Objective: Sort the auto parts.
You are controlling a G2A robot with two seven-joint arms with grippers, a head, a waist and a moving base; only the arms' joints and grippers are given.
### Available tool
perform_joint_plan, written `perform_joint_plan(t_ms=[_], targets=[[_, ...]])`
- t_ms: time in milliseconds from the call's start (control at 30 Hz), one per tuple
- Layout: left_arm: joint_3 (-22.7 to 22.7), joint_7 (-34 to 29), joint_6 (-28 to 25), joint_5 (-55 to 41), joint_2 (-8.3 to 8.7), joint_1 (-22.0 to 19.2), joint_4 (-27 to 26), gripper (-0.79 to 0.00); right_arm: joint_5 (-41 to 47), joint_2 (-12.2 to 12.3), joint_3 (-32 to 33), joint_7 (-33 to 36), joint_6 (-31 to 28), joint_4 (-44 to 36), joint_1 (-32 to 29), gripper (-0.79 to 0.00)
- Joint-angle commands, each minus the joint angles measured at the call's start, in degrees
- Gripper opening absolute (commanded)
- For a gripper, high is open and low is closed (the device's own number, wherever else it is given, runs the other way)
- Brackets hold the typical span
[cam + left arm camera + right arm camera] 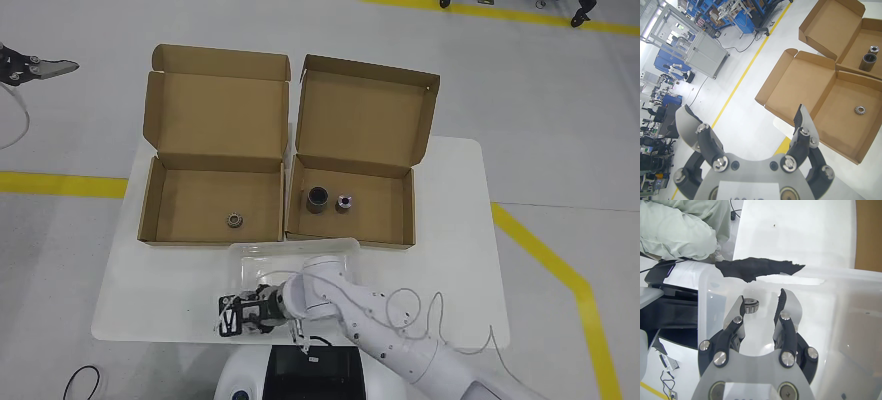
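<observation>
The white surface (450, 250) carries 2 open cardboard boxes side by side, the left box (190, 205) and the right box (380, 212). Nearer the robot sits a clear plastic tray (300, 243). The right arm crosses low over the tray, and its right tool (762, 294) is spread open at the near left corner. 1 finger sits just beside a small steel tapered roller bearing (751, 305), whose ring face tilts upward. The left tool (743, 107) hangs open beyond the surface's left side.

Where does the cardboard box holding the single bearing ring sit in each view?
Top view: left-hand box, ring inside.
Left wrist view: nearer box, ring on its floor.
Right wrist view: brown strip beyond the table, probably this box.
Shared landmark: the white table.
</observation>
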Motion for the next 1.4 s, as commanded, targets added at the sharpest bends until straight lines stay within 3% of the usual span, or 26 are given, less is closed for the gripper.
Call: perform_joint_plan(t_ms=[0,233,533,700,967,1367], targets=[[0.0,0.0,0.0,0.0,0.00,0.0,0.0,0.000,0.4,-0.2,-0.3,0.9,0.6,0.7,0.8,-0.449],[0.0,0.0,0.0,0.0,0.00,0.0,0.0,0.000,0.1,-0.1,0.5,7.0,6.3,-1.2,2.1,-0.449],[0.0,0.0,0.0,0.0,0.00,0.0,0.0,0.000,-0.1,0.9,0.6,7.1,4.0,-4.0,1.0,-0.440],[0.0,0.0,0.0,0.0,0.00,0.0,0.0,0.000,-2.3,0.9,-0.7,4.5,3.2,-3.4,1.4,-0.379],[0.0,0.0,0.0,0.0,0.00,0.0,0.0,0.000,-8.4,0.9,-3.1,-1.3,4.6,-2.1,1.2,-0.413],[0.0,0.0,0.0,0.0,0.00,0.0,0.0,0.000,-9.7,-0.2,-5.3,-1.5,6.0,0.7,2.6,-0.394]])
